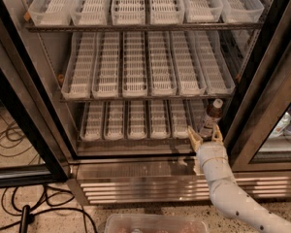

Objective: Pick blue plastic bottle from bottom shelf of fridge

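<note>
The blue plastic bottle, clear with dark brown liquid, a white cap and a pale label, stands at the right end of the bottom shelf of the fridge. My gripper is open just in front of and below the bottle, at the shelf's front edge. One tan finger is left of the bottle's base and the other is below its right side. The white arm rises from the lower right.
Two higher racks hold ribbed white lane trays. The black door frame stands close on the bottle's right. A slatted steel base is below. Black cables lie on the floor at left. A clear tub is at the bottom edge.
</note>
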{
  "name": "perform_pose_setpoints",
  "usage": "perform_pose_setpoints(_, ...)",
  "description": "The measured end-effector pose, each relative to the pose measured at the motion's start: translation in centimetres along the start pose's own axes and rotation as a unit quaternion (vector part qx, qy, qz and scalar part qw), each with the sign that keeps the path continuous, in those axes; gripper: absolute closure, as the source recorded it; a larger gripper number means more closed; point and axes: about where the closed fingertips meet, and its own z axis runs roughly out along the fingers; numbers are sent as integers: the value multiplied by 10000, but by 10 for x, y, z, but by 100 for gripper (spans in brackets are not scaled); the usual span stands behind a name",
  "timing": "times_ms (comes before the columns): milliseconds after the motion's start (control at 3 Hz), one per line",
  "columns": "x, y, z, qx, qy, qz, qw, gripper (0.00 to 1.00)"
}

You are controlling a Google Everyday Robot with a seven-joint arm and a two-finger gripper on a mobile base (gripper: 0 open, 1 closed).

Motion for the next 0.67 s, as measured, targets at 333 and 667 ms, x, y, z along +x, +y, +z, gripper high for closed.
perform_pose_setpoints(333,-10,-16,-5,369,-91,-195,9991,41)
perform_pose_setpoints(667,-13,-26,-8,596,-74,-292,9978,41)
